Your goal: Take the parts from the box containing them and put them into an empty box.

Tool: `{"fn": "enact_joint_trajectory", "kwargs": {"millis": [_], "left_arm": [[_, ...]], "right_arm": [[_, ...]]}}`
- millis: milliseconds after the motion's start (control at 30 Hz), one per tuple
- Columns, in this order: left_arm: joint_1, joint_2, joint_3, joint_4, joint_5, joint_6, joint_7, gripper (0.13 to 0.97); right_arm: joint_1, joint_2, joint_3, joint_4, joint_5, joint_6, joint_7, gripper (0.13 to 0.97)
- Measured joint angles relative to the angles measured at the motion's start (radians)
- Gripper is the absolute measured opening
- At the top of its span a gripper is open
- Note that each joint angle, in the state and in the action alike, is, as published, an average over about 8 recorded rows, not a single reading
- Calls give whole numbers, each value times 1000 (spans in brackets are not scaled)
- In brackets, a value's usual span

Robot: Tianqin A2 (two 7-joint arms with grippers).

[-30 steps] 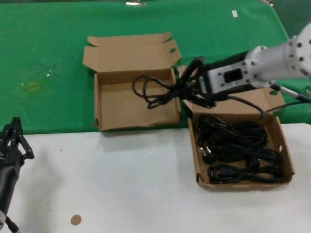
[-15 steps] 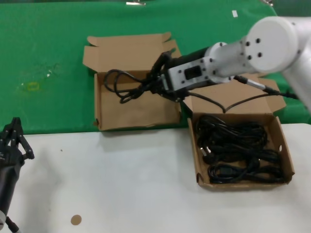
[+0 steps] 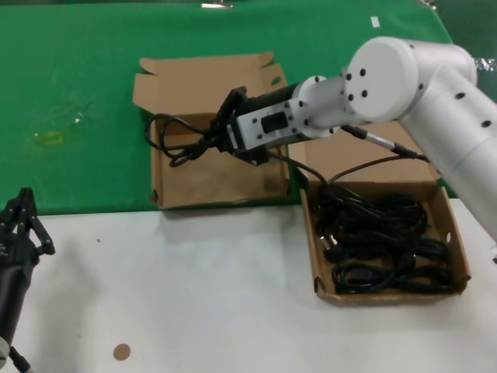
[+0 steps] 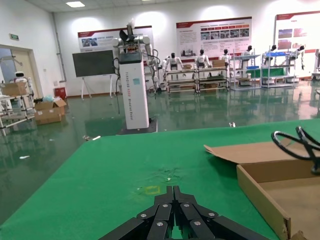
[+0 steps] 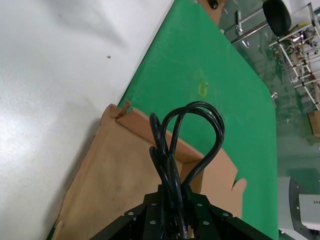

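From my head camera, my right claw (image 3: 221, 138) is clamped on a bundle of black cord (image 3: 177, 142) and holds it above the empty box (image 3: 219, 177), which lies open on the green cloth (image 3: 70, 93) with its lid folded back. The loops of the cord hang out past the box's left wall. To the right, the full box (image 3: 458, 260) sits half on the white surface (image 3: 194, 295), with the other cords (image 3: 380, 241) heaped inside it. My left claw (image 3: 19, 225) rests low at the near left edge of the surface, well apart from both boxes.

From my left wrist, the left claw (image 4: 172, 222) has its fingers pressed together, holding nothing, and it points across the green cloth (image 4: 125, 175). A corner of the empty box (image 4: 260, 187) shows off to one side, with a loop of the held cord (image 4: 297, 145) above its wall.

From my right wrist, the right claw (image 5: 172, 220) grips the cord (image 5: 187, 135) tightly; two loops stick out beyond the fingers, over the bare floor of the empty box (image 5: 110, 185). Green cloth (image 5: 210, 65) and white surface (image 5: 60, 60) lie beyond.
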Motion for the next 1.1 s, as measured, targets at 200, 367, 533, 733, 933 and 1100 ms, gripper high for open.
{"fn": "enact_joint_trajectory", "kwargs": {"millis": [200,367,533,733,933,1100], "left_arm": [[0,0,0,0,0,0,0,152],[0,0,0,0,0,0,0,152],[0,0,0,0,0,0,0,152],[0,0,0,0,0,0,0,152],[0,0,0,0,0,0,0,152],[0,0,0,0,0,0,0,152]], "right_arm": [[15,-35,-4,-90,10,39,-58,218],[26,-57,-5,-153,19,67,-101,218],[35,-74,-4,-201,27,89,-135,218],[46,-88,-5,-244,35,108,-166,243],[52,-95,-6,-268,40,114,-182,283],[53,-96,-4,-276,45,121,-193,358]]}}
